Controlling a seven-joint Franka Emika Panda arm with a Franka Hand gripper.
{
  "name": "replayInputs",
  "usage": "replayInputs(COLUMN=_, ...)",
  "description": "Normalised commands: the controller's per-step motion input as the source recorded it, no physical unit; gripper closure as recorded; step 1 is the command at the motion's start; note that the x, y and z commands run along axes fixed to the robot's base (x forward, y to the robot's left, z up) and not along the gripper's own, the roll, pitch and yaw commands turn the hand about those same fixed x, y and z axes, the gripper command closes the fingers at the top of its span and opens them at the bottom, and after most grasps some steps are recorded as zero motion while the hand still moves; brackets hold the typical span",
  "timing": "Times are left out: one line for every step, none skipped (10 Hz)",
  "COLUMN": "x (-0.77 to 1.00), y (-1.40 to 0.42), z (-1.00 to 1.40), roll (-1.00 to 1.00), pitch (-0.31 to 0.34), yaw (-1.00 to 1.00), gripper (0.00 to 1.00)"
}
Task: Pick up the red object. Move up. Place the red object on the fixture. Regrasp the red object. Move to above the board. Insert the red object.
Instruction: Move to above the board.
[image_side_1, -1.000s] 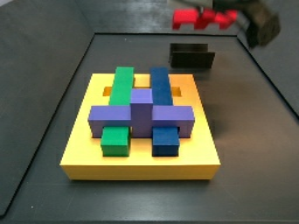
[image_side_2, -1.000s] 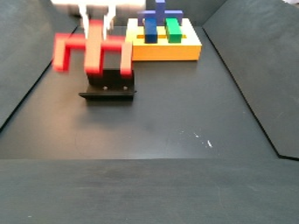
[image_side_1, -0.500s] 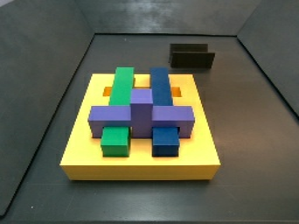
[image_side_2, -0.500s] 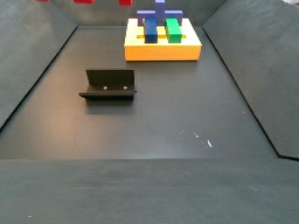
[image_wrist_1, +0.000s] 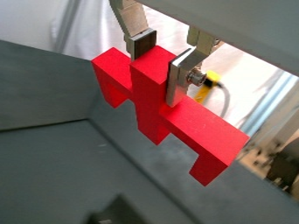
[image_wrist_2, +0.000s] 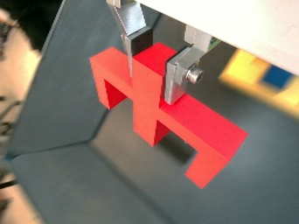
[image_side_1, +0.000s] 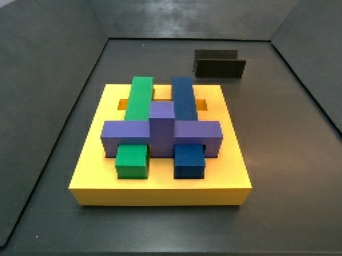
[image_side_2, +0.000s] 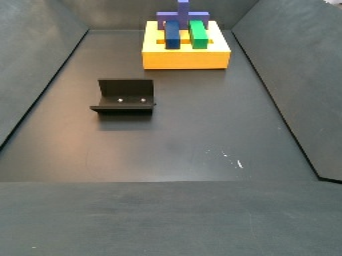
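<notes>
Currently my claw (image_wrist_1: 162, 59) is out of frame in both side views; both wrist views show its silver fingers (image_wrist_2: 177, 74) pinching the red object (image_wrist_1: 163, 114) across its central bar, well above the dark floor. In both side views the fixture (image_side_2: 124, 97) stands bare on the floor, well apart from the board (image_side_1: 162, 170). I note the board carries a green block (image_side_1: 135, 128) and a blue block (image_side_1: 186, 130) side by side with the purple piece (image_side_1: 162, 131) lying across them.

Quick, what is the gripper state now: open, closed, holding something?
Gripper: jaws closed on the red object, seen in both wrist views; out of both side views.
</notes>
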Motion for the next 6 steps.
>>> replayInputs(x=-1.11, y=-1.40, z=0.24, roll=-1.00, pitch=0.120, yaw=0.01, gripper=1.00)
replayInputs(x=-1.09, y=-1.40, z=0.25, roll=-1.00, pitch=0.118, yaw=0.02, gripper=1.00)
replayInputs(x=-1.10, y=-1.40, z=0.25, roll=-1.00, pitch=0.119, yaw=0.02, gripper=1.00)
replayInputs(x=-0.63, y=-0.74, z=0.13, roll=-1.00, pitch=0.102, yaw=0.03, gripper=1.00)
replayInputs(x=-0.36, y=-0.39, z=0.06, roll=-1.00, pitch=0.094, yaw=0.04, gripper=1.00)
replayInputs(x=-0.14, y=-0.10, z=0.02, roll=-1.00, pitch=0.084, yaw=0.04, gripper=1.00)
